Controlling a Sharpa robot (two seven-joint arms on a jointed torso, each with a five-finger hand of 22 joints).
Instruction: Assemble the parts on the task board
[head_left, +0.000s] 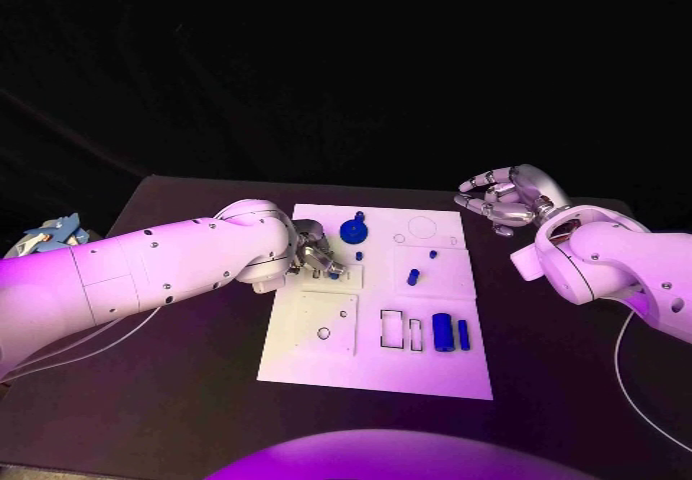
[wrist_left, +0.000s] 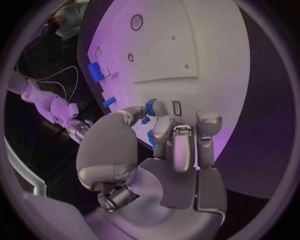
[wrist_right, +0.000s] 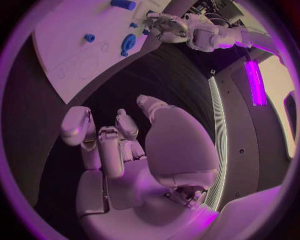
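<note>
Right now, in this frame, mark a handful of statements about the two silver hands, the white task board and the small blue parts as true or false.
1. The left hand is over the white task board. True.
2. The right hand holds a blue part. False: it holds nothing and sits off the board's far right corner.
3. Two blue blocks lie side by side on the board. True.
4. The round blue disc lies on the black table. False: it is on the board.

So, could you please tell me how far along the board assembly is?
Early, it seems. A round blue part stands on the task board, while two blue blocks and small pieces lie loose. The left hand works over the board; the right hand hovers off it.
</note>
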